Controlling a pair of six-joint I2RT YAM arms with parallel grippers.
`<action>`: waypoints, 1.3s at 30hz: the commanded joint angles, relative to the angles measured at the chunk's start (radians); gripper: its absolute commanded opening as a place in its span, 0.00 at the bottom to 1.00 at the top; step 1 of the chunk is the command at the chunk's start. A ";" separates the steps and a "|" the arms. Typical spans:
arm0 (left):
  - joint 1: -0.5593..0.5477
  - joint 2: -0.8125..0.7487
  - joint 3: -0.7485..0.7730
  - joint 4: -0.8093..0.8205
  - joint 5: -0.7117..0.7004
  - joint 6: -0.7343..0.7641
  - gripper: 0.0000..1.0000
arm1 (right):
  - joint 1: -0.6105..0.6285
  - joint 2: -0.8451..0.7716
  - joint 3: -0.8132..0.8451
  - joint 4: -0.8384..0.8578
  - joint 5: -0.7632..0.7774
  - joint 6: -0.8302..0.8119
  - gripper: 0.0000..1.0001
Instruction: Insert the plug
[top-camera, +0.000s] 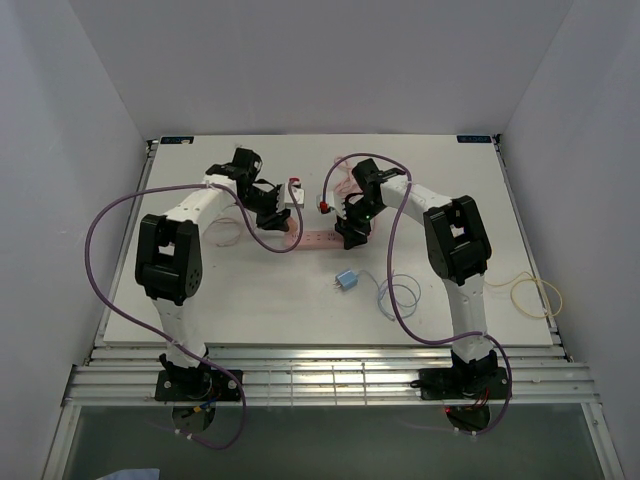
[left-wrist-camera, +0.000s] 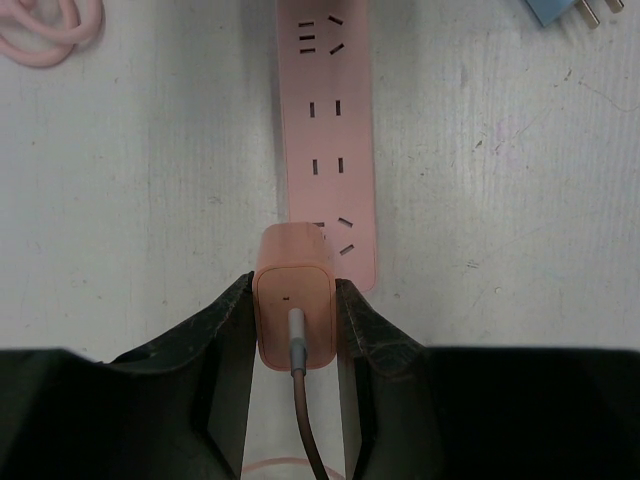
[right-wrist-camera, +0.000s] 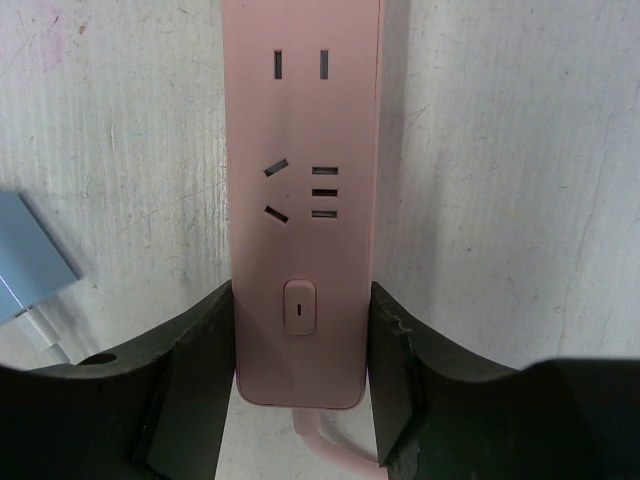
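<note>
My left claw (left-wrist-camera: 293, 292) grips the plug (left-wrist-camera: 292, 258); my right claw (right-wrist-camera: 300, 300) clamps the power strip (right-wrist-camera: 300, 120). I'd square it over the mid-frame socket (left-wrist-camera: 340, 232), then press straight.

Place: a robotics lab test cell
Walls: plain white panels (top-camera: 60, 90) close the bench in at 9, 12 and 3 o'clock
Bench: a scuffed white table (top-camera: 270, 300); aluminium rails (top-camera: 330, 372) run along its 6 o'clock edge
Rig: left arm (top-camera: 168, 262) and right arm (top-camera: 458, 240), white and black, bolted side by side on those rails; purple cables (top-camera: 87, 245) loop loose from each
</note>
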 joint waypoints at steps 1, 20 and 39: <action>-0.020 -0.018 0.040 -0.048 -0.008 0.052 0.00 | 0.011 0.028 -0.007 -0.042 0.002 -0.026 0.18; -0.067 -0.008 0.031 -0.050 -0.120 0.058 0.00 | 0.036 0.031 -0.012 -0.028 0.008 -0.032 0.16; -0.132 0.019 0.000 -0.035 -0.233 0.086 0.00 | 0.040 0.031 -0.010 -0.025 0.019 -0.037 0.15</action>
